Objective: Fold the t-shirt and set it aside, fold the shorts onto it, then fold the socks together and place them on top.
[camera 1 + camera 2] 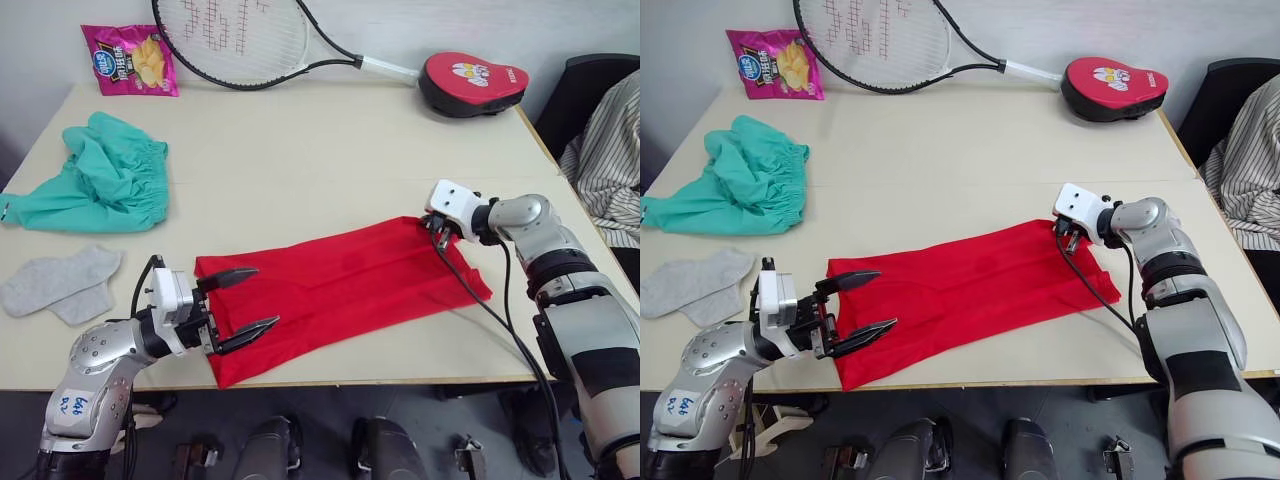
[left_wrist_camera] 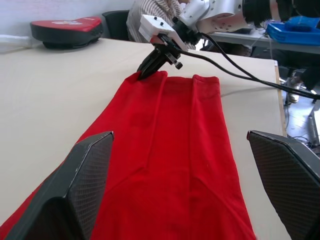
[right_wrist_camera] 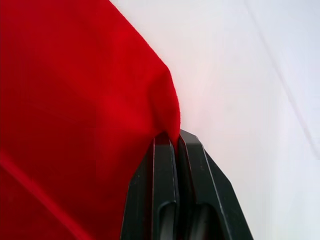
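The red t-shirt [image 1: 340,290] lies folded into a long strip across the front of the table. My right gripper [image 1: 439,232] is shut on its far right corner, the cloth pinched between the fingers [image 3: 167,200]. My left gripper [image 1: 243,300] stands open over the strip's left end, both fingers above the cloth. The teal-green shorts [image 1: 105,178] lie bunched at the table's left. The grey socks [image 1: 62,283] lie flat just in front of the shorts, near the left edge.
At the table's back lie a tennis racket [image 1: 250,40], a pink snack bag [image 1: 130,60] and a red padded case [image 1: 472,82]. A person in a striped shirt [image 1: 610,160] sits off the right edge. Bare tabletop [image 1: 320,170] stretches behind the t-shirt.
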Tool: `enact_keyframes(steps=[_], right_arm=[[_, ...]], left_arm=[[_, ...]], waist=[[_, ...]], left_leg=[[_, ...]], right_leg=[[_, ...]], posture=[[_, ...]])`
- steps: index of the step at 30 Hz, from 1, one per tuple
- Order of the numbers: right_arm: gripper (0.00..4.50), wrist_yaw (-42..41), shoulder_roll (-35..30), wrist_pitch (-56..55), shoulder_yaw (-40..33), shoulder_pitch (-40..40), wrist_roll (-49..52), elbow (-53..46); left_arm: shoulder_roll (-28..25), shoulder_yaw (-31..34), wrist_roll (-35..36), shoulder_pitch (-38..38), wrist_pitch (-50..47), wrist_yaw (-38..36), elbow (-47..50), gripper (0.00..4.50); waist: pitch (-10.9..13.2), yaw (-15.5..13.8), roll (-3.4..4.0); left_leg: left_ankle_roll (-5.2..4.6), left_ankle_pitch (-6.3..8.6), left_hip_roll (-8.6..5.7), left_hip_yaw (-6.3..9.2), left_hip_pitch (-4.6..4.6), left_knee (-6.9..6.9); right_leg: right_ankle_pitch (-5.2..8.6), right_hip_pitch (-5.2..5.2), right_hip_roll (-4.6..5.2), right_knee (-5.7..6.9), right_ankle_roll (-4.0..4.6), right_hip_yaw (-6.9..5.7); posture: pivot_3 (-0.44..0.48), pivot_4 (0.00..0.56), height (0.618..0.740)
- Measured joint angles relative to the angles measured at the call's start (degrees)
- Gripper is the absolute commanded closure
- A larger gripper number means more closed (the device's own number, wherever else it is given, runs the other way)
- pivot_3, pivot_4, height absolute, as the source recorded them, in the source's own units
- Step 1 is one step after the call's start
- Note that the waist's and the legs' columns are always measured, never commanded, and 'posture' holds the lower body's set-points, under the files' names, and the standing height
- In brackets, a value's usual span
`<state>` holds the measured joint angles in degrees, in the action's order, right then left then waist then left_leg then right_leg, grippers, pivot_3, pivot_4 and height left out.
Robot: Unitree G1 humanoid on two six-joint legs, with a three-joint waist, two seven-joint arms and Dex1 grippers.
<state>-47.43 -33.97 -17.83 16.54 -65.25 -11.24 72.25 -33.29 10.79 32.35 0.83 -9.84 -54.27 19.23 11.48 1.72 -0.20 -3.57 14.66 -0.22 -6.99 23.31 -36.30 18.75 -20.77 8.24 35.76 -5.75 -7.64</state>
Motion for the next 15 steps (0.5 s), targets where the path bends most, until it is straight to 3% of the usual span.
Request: enact_keyframes(steps=[1,4,8,12,14,15], right_arm=[[4.48,0.6,0.4,-0.4,-0.5,0.0,0.0,0.3],[3.82,-0.6,1.0,0.3,-3.5,0.0,1.2,0.6],[2.50,-3.7,-0.6,3.0,-7.8,0.0,3.4,0.6],[1.09,-11.6,-5.4,15.5,-14.3,0.3,9.6,-2.6],[0.36,-16.5,-8.4,25.1,-16.0,1.8,12.5,-8.5],[0.02,-20.3,-11.4,33.3,-16.7,5.7,14.9,-16.3]], left_arm=[[0.0,0.0,-0.3,0.0,0.2,0.2,-0.1,0.00],[0.0,-0.2,-1.5,-0.5,0.5,0.5,-2.1,0.00],[-0.8,-0.5,-2.0,-4.7,-0.5,0.5,-7.0,0.00],[-3.4,-0.8,-3.8,-12.0,-0.8,-1.3,-15.3,0.00],[-4.4,-1.4,-5.1,-16.0,-0.5,-2.5,-20.0,0.00],[-4.9,-2.8,-6.3,-19.0,-0.1,-3.8,-23.2,0.00]], waist=[[0.0,0.0,0.00],[0.0,0.0,0.00],[0.0,-0.1,0.04],[0.1,-0.1,0.08],[0.1,-0.1,0.09],[0.1,-0.3,0.08]], left_leg=[[-0.01,0.00,0.00,0.00,0.00,-0.01],[-0.01,-0.02,0.01,0.01,-0.01,0.00],[-0.03,-0.03,0.00,0.02,-0.01,-0.01],[-0.07,-0.04,0.00,0.04,0.01,0.02],[-0.07,-0.03,0.00,0.04,0.01,0.05],[-0.06,-0.03,0.01,0.08,0.02,0.08]], right_leg=[[0.00,0.01,0.00,0.00,0.00,0.01],[0.00,0.00,-0.02,0.04,0.00,0.00],[0.00,0.02,0.01,0.08,0.00,-0.02],[0.00,0.02,0.00,0.05,0.00,-0.04],[0.00,0.01,0.01,0.05,0.00,-0.06],[0.00,0.02,0.01,0.01,0.00,-0.10]], posture=[[0.000,0.150,0.740],[0.000,0.150,0.740],[0.000,0.150,0.740],[0.000,0.150,0.740],[0.000,0.150,0.740],[0.000,0.150,0.740]])
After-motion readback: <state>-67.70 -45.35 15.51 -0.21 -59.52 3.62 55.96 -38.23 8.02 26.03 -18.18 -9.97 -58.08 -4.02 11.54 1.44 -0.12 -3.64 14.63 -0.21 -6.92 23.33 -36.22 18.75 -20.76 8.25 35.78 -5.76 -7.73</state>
